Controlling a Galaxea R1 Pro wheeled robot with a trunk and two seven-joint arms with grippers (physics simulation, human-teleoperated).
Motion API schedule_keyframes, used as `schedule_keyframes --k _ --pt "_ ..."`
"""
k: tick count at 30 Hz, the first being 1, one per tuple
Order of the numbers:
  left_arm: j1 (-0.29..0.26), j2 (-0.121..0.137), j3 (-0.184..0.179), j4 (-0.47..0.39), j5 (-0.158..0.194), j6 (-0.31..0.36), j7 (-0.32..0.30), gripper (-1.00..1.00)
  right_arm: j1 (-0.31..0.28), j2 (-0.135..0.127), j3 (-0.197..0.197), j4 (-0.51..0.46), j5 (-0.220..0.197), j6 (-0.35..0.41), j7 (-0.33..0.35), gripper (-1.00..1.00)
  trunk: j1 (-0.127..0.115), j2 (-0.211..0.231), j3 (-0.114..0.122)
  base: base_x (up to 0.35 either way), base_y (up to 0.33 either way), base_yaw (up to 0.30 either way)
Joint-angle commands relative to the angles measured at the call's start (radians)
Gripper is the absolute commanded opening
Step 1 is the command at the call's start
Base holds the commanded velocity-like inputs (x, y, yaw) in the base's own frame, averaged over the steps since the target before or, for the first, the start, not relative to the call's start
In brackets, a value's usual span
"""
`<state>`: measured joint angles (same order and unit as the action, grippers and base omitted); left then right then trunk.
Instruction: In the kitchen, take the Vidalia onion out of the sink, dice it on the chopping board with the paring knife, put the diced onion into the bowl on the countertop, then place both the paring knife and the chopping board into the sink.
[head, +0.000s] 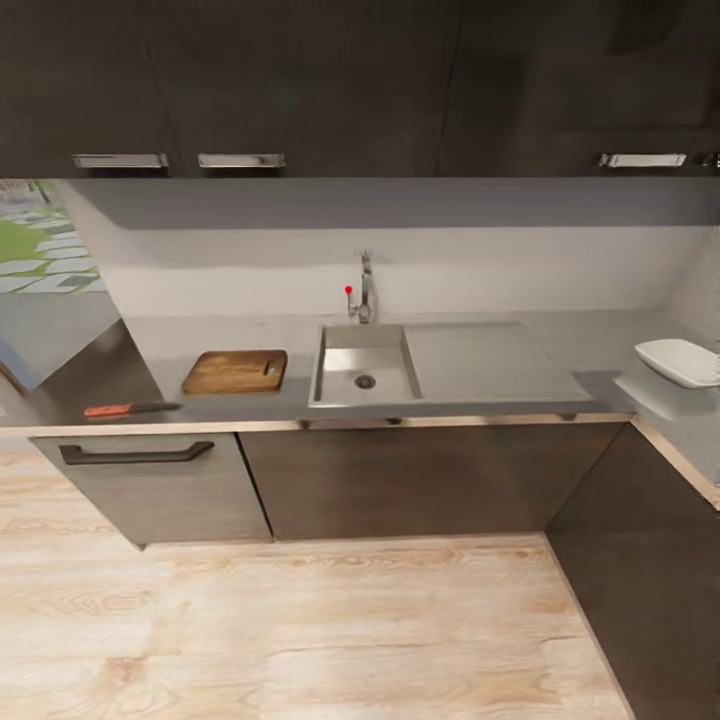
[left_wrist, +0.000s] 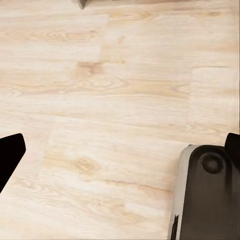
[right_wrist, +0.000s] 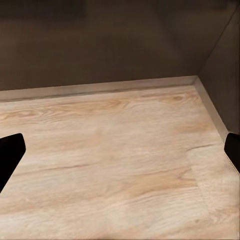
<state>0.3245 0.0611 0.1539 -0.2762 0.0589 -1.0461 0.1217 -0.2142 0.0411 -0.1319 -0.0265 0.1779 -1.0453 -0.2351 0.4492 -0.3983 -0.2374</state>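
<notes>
Facing the kitchen run from a distance, the head view takes in the whole countertop above dark cabinets. The sink sits near the middle of the counter, its basin reaching close to the front edge, its flat drainboard stretching toward the right-hand corner, and the chrome tap with its red knob rising at the back edge. Inside the basin I can make out the round drain, but no onion can be told apart there. The chopping board lies flat just beside the sink's left rim, slot handle toward the sink. The paring knife lies near the front edge of the counter, left of the board and apart from it, red-orange handle pointing away from the sink. The bowl rests on the counter's right return, past the corner, well apart from the sink.

Both claws hang low over the pale wooden floor, well away from everything on the counter. In the left wrist view the left gripper is released, its dark fingertips spread wide with nothing between them, and part of the robot's grey-and-black base shows beside it. In the right wrist view the right gripper is likewise spread and bare, pointing toward the cabinet plinth where floor meets an inner corner.
</notes>
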Motion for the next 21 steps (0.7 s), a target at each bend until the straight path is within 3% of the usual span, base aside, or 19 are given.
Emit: schedule_keyframes --k 1,21 --pt "0.001 0.0 -0.005 -0.002 0.005 -0.001 0.003 1.0 -0.001 0.0 -0.008 0.0 0.01 -0.002 -0.004 1.0 0.001 -0.002 -0.002 0.112 -0.319 0.0" --pt "0.001 0.0 -0.005 0.0 0.005 -0.001 0.002 1.0 -0.001 0.002 -0.006 0.0 0.011 -0.002 -0.003 1.0 0.001 -0.002 -0.002 0.104 -0.308 -0.001"
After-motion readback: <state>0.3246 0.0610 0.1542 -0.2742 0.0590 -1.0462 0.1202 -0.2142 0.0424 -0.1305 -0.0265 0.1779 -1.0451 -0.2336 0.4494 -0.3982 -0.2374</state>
